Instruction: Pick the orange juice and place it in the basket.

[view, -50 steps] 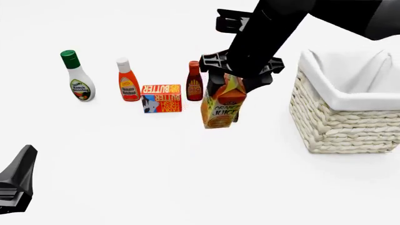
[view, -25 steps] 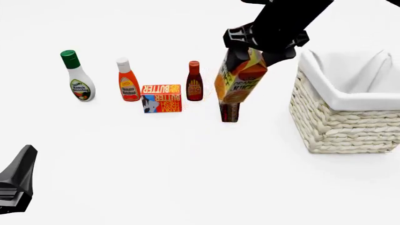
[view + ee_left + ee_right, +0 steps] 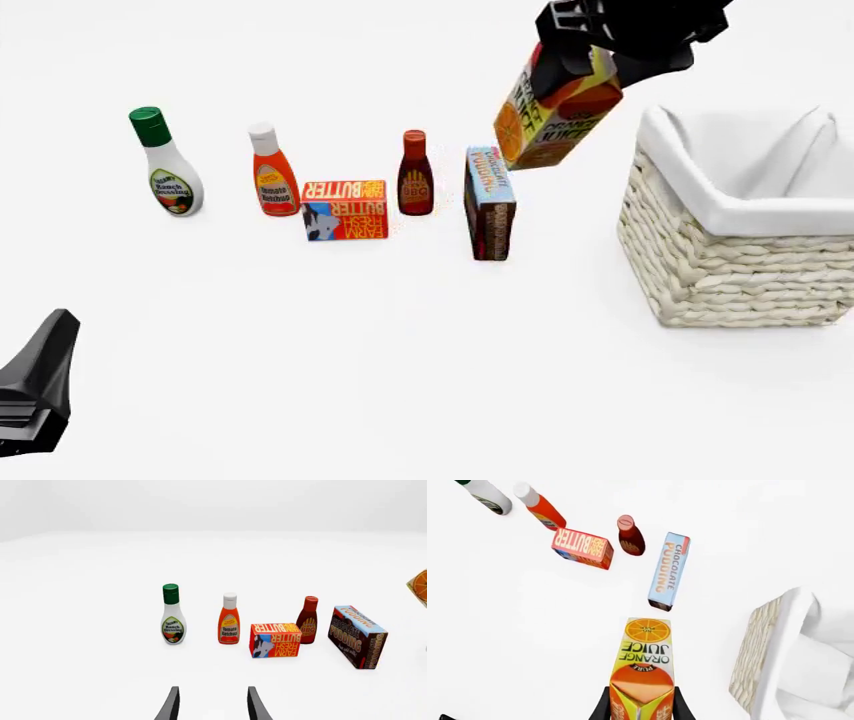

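Note:
My right gripper (image 3: 597,58) is shut on the top of the orange juice carton (image 3: 554,115) and holds it tilted, high above the table, just left of the basket (image 3: 727,262). In the right wrist view the carton (image 3: 642,670) hangs between my fingers, with the basket's lined rim (image 3: 777,645) off to one side. A corner of the carton shows in the left wrist view (image 3: 419,585). My left gripper (image 3: 211,707) is open and empty, low at the table's near left (image 3: 38,385).
A row stands behind: ranch dressing bottle (image 3: 167,165), tomato ketchup bottle (image 3: 274,172), butter box (image 3: 346,210), dark BBQ sauce bottle (image 3: 415,175) and chocolate pudding box (image 3: 489,203), which stands right below the lifted carton.
The right gripper has lifted the orange juice carton off the table, up and to the right toward the basket, uncovering the pudding box. The left arm has not moved.

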Action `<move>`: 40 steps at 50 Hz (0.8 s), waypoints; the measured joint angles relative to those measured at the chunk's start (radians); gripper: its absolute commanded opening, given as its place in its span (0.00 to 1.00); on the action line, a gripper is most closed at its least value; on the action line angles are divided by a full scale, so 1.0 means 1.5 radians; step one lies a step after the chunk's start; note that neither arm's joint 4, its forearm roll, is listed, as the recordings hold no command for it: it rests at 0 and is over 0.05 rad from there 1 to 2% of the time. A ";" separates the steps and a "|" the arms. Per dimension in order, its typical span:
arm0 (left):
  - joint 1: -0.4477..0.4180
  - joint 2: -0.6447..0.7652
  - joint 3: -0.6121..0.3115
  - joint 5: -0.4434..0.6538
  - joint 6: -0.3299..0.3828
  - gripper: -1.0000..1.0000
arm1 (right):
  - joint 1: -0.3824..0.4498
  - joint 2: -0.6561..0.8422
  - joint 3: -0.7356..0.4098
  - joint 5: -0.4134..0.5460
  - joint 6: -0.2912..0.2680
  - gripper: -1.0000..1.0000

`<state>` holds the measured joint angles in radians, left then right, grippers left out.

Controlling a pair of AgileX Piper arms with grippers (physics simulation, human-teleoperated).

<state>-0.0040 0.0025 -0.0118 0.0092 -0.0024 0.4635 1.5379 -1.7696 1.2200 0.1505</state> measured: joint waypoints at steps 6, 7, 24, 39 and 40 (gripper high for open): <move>0.000 0.000 0.000 0.000 0.000 1.00 | -0.014 -0.009 -0.008 0.000 -0.015 0.00; 0.000 0.000 0.000 0.000 0.000 1.00 | -0.016 -0.010 -0.009 0.000 -0.017 0.00; 0.000 0.000 0.000 0.000 0.000 1.00 | -0.079 -0.050 -0.010 0.000 -0.064 0.00; 0.000 0.000 0.000 0.000 0.000 1.00 | -0.108 -0.078 -0.013 0.000 -0.078 0.00; 0.000 0.000 0.000 0.000 0.000 1.00 | -0.110 -0.080 -0.012 0.000 -0.079 0.00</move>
<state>-0.0040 0.0025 -0.0118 0.0092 -0.0023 0.2984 1.4176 -1.7883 1.2200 0.0313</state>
